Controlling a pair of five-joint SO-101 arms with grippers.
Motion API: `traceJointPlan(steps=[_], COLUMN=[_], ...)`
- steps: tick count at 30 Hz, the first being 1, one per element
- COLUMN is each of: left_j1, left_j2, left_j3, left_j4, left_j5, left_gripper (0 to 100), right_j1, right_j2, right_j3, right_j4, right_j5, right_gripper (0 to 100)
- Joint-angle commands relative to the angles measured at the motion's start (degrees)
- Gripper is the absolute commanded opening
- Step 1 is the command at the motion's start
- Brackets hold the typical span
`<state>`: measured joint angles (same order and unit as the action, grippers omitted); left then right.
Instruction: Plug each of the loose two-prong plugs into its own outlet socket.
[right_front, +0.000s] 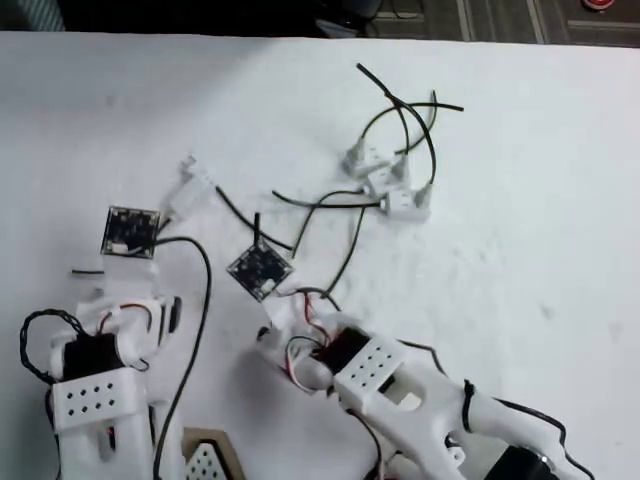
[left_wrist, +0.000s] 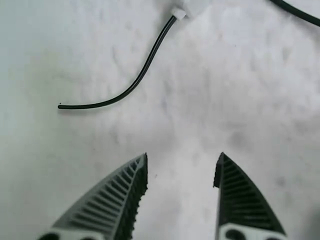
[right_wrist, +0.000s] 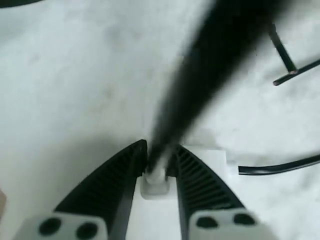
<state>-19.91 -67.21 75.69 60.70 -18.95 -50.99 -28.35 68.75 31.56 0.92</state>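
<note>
The plug (right_wrist: 155, 184) is pinched in the right gripper (right_wrist: 157, 150), jaws narrowed tight on its white body, its black cable (right_wrist: 210, 65) running up past the lens. From above I place it low and centre of the frame, at the tip of my right gripper. I judge the grasp made and the insertion not yet. Next I need the prongs squared to an outlet socket's slots, and I can't see them from here. The dark board (right_front: 131, 230) at left is the camera board on my left gripper (left_wrist: 182, 160), which stands wide and empty over the table (left_wrist: 240, 100). More loose plugs (right_front: 395, 185) cluster at upper right.
</note>
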Motion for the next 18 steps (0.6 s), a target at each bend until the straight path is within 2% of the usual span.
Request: traceJointPlan(steps=[1,11,16,18], left_j1=[-0.3,-0.3,-0.3,-0.3], left_j2=[-0.9,-0.9,-0.9,-0.9], left_j3=[-0.3,0.4,0.4,0.4], left_j4=[-1.2,-1.5,-1.5,-1.5], left_j5=[-0.4,-0.5,-0.5,-0.5], left_gripper=[23,23,23,23], right_j1=[0.0,0.0,0.0,0.0], right_j2=[-1.1,-10.3,-10.2,-9.9], right_j3=[-2.7,-5.0,-4.9,-4.2], right_j4=[5.6,13.5,11.1,10.3], right_j5=[0.3,0.2,0.4,0.6], right_gripper=[12.5,12.2,1.5,2.5])
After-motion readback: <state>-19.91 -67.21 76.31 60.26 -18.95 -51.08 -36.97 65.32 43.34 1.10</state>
